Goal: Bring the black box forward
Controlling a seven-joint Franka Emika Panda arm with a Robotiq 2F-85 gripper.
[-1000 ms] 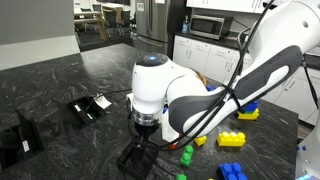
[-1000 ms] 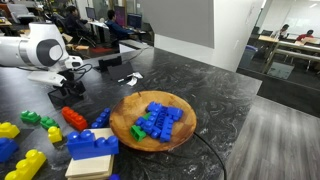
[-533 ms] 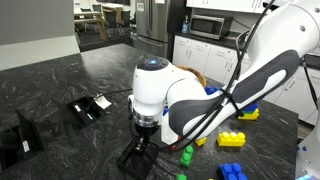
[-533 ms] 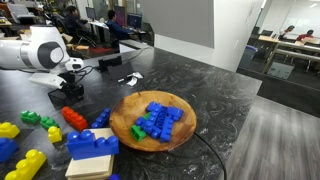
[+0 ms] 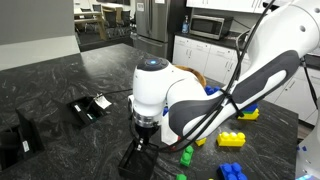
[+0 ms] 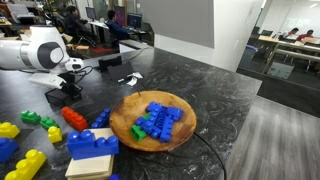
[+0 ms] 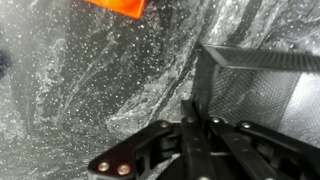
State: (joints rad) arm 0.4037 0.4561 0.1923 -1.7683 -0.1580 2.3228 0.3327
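— Where is the black box [image 5: 134, 162]?
— On the dark countertop [image 5: 60, 80], right under the gripper [image 5: 140, 143]. In the wrist view the jaws look drawn together on one of its mesh walls, near a corner. Through the open top only its own mesh shows.
— What lies around it?
— An orange-red block [image 7: 120, 6] sits a little way off in the wrist view. In an exterior view a green block [image 5: 186, 155] lies near the box, with yellow blocks [image 5: 232, 138] and a blue block [image 5: 232, 172] further out. A flat black gadget [image 5: 90, 107] with a white patch and a black angular thing [image 5: 20, 140] lie apart on the other side.
— Any other containers?
— A round wooden tray [image 6: 120, 128] (well apart from the box) holds a heap of blue bricks [image 6: 160, 115] and one green piece [image 6: 141, 130].
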